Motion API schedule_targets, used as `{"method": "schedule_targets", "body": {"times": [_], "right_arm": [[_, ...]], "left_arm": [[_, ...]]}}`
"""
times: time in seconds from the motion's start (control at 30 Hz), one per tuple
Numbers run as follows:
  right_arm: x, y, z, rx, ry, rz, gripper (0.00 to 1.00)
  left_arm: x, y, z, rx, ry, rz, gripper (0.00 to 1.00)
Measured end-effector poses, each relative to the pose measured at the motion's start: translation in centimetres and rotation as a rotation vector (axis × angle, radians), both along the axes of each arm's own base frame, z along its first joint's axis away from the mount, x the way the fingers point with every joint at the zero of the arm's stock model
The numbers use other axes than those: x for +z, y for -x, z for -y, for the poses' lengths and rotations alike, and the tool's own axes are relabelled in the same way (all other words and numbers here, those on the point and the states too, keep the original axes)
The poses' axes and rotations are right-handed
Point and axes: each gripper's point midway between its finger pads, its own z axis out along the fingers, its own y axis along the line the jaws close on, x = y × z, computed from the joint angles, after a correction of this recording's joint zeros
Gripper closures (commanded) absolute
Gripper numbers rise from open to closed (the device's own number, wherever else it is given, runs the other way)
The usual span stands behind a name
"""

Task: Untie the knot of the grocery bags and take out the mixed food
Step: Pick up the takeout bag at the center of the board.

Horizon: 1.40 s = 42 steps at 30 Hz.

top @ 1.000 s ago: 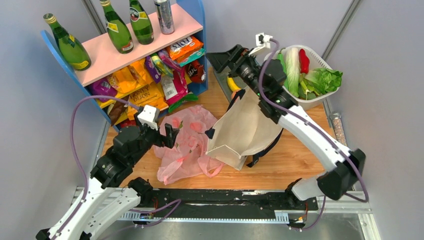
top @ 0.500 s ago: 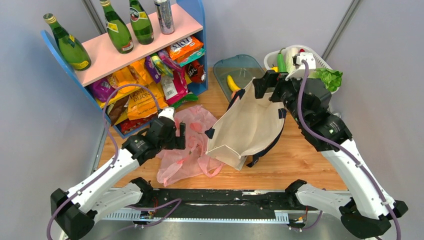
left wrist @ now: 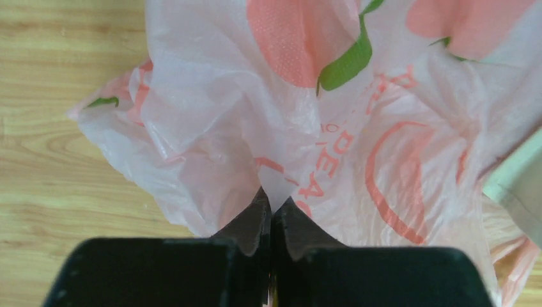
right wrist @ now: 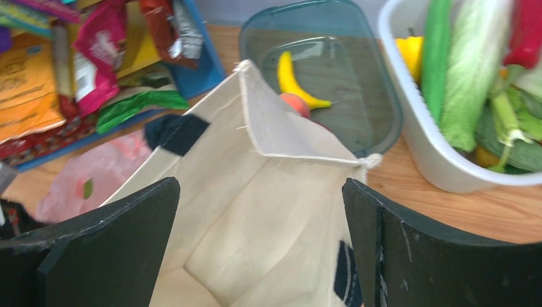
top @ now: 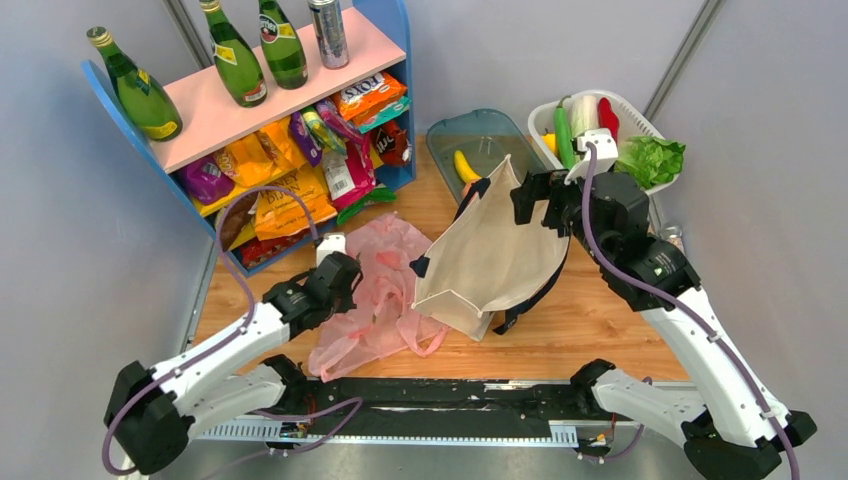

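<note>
Over the tote, the right fingers stand wide and empty; the left fingers clamp the pink bag.

Partial red lettering "DEA" on pink bag

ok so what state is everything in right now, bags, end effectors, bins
pink plastic bag, crumpled flat on the table, pinched at one fold
left end effector, shut on the pink plastic bag
canvas tote, propped up, mouth open, inside looks empty
right end effector, open, hovering over the tote's mouth
teal bin, holds a banana
white basket, full of vegetables
green bottles, upright on the shelf top
</note>
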Motion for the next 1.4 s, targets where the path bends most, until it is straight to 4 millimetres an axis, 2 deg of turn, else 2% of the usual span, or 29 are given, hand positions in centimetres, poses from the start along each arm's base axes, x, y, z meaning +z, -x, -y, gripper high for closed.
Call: {"method": "schedule_targets", "body": {"times": [0.07, 0.27, 0.53, 0.7, 0.9, 1.1, 1.27, 1.4], "right_arm": [[0.1, 0.6, -0.9, 0.065, -0.01, 0.001, 0.0], [1.8, 3.2, -4.6, 0.328, -0.072, 0.043, 0.0], [2.6, 5.0, -9.2, 0.607, -0.144, 0.045, 0.0], [1.0, 5.3, -11.8, 0.748, -0.171, 0.009, 0.0], [0.4, 5.3, -14.5, 0.879, -0.224, -0.031, 0.0], [1.7, 4.8, -16.5, 0.981, -0.275, 0.013, 0.0], [3.0, 4.1, -18.1, 1.053, -0.315, 0.09, 0.0], [3.9, 3.6, -19.0, 1.092, -0.351, 0.175, 0.0]], "left_arm": [[1.0, -0.1, 0.1, -0.007, 0.039, 0.05, 1.0], [6.7, -0.3, 1.5, -0.093, 0.224, 0.251, 1.0], [11.7, 1.5, 4.1, -0.286, 0.354, 0.287, 1.0], [15.7, 2.6, 4.8, -0.407, 0.387, 0.359, 1.0], [21.4, 3.6, 4.0, -0.504, 0.384, 0.534, 1.0], [27.8, 4.4, 3.1, -0.581, 0.347, 0.706, 1.0], [32.6, 5.4, 3.1, -0.655, 0.35, 0.834, 1.0], [35.0, 6.0, 3.7, -0.716, 0.372, 0.912, 1.0]]}}
